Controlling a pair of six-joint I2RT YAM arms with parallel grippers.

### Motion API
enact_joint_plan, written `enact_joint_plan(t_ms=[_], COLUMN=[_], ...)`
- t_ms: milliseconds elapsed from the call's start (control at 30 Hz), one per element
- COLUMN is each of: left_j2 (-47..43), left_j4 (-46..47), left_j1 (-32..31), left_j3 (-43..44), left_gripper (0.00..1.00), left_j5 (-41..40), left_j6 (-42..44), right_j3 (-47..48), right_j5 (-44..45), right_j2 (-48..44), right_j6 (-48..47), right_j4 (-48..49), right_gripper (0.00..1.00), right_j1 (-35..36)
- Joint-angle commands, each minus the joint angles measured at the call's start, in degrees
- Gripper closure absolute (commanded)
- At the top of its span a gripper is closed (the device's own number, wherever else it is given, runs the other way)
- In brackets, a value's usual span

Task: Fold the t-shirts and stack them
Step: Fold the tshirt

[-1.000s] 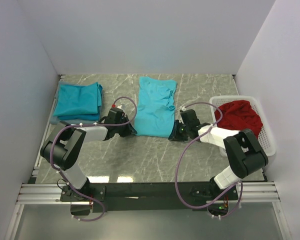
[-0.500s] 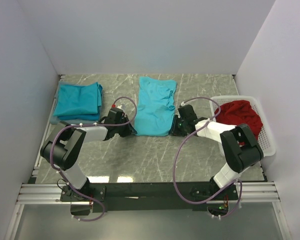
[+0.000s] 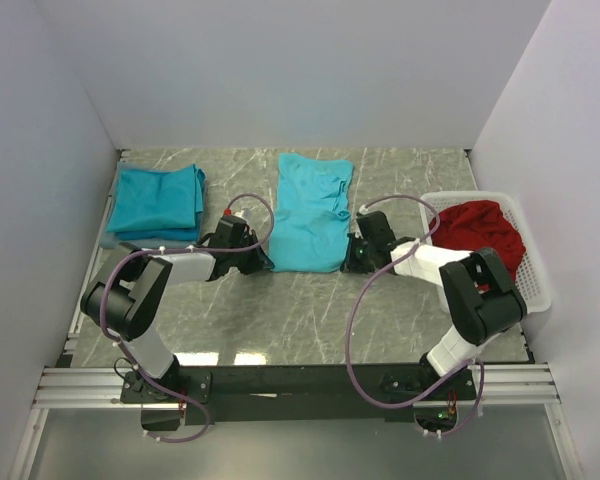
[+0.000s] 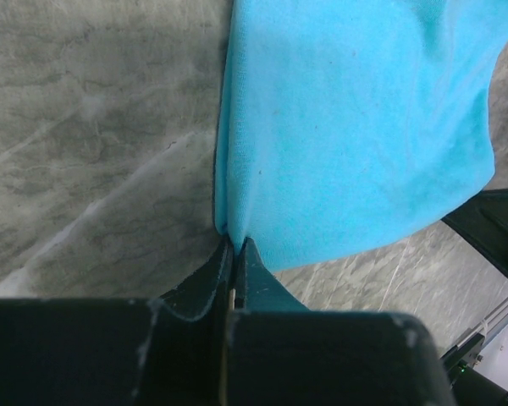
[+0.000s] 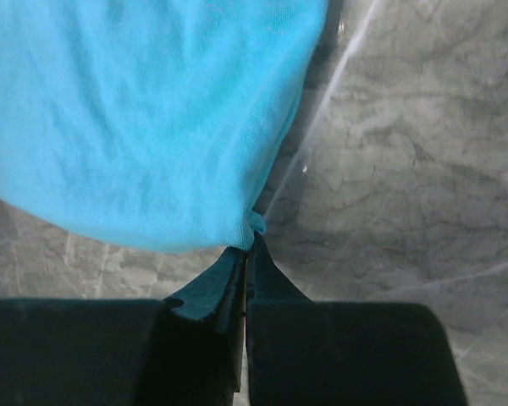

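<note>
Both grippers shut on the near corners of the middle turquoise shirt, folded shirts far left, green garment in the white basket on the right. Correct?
No: the garment in the white basket is dark red, not green, as the top external view shows. Left gripper, right gripper, middle shirt and folded shirts are as stated.

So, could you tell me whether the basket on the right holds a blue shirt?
No, the top view shows the basket holding red cloth.

Matt knitted cloth t-shirt (image 4: 356, 127) (finely ribbed) on smooth, glossy marble-patterned table (image 4: 93, 127).
</note>
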Motion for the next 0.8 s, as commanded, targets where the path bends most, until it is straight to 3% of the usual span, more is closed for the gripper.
enact_joint_plan(t_ms=[0, 200, 367, 600, 767], left_j2=[-1.2, -6.9, -13.4, -33.4, -49.0], left_j4=[-1.0, 0.0, -2.3, -11.6, -19.4], left_j1=[-0.3, -1.0, -2.9, -10.8, -13.8], left_j3=[-1.3, -5.8, -12.3, -23.0, -24.5], left_gripper=[0.99, 0.99, 0.99, 0.99, 0.99], left_j5=[0.8, 1.4, -0.9, -5.8, -8.6], left_j6=[1.0, -0.7, -3.5, -11.0, -15.3], right_j3=[-3.0, -8.7, -14.5, -21.1, -21.1], right_j5=[-0.2, -0.3, 0.8, 2.4, 0.8], right_j2=[-3.7, -11.2, -19.5, -34.5, -43.7], right_j6=[-1.5, -1.0, 4.5, 13.8, 16.3], right_j4=[0.5, -2.3, -4.6, -14.3, -17.6], right_gripper=[1.00, 1.00, 1.00, 1.00, 1.00], right_j1=[0.2, 2.3, 10.2, 19.8, 22.2])
